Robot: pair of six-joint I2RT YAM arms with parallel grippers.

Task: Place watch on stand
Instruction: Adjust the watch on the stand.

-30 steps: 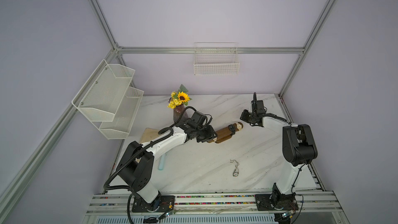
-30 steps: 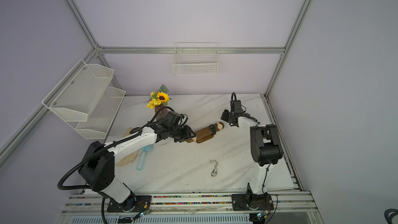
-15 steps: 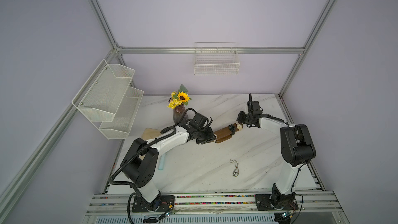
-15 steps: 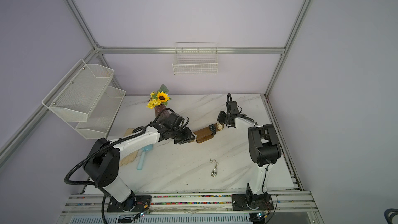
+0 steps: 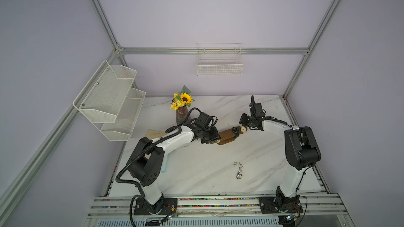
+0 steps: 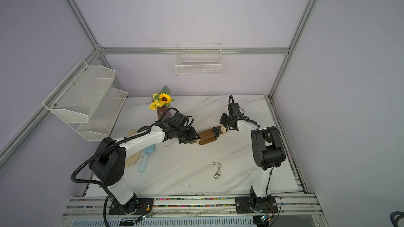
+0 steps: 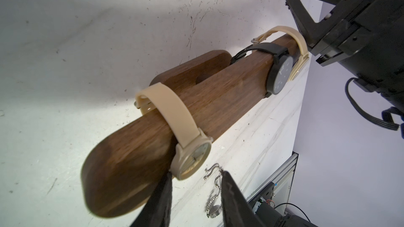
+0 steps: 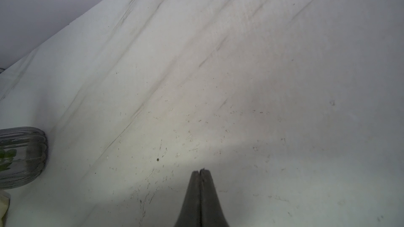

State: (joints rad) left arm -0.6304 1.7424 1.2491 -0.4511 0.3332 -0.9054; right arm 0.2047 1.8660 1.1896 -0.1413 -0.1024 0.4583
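left jaws parted beside the beige watch (image 7: 190,160) on the stand (image 7: 131,171), right jaws closed, empty.

Soft even light, sharp in both top views; wrist views vignetted, bright patch on surface (image 8: 196,140), near stand (image 7: 122,171) end blurred.

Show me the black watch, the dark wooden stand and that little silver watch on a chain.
black watch (image 7: 282,73): left wrist view, on its dark dial.
dark wooden stand (image 7: 218,99): left wrist view, on the middle of its horizontal bar.
silver watch on a chain (image 5: 239,176): in a top view, on its round case.
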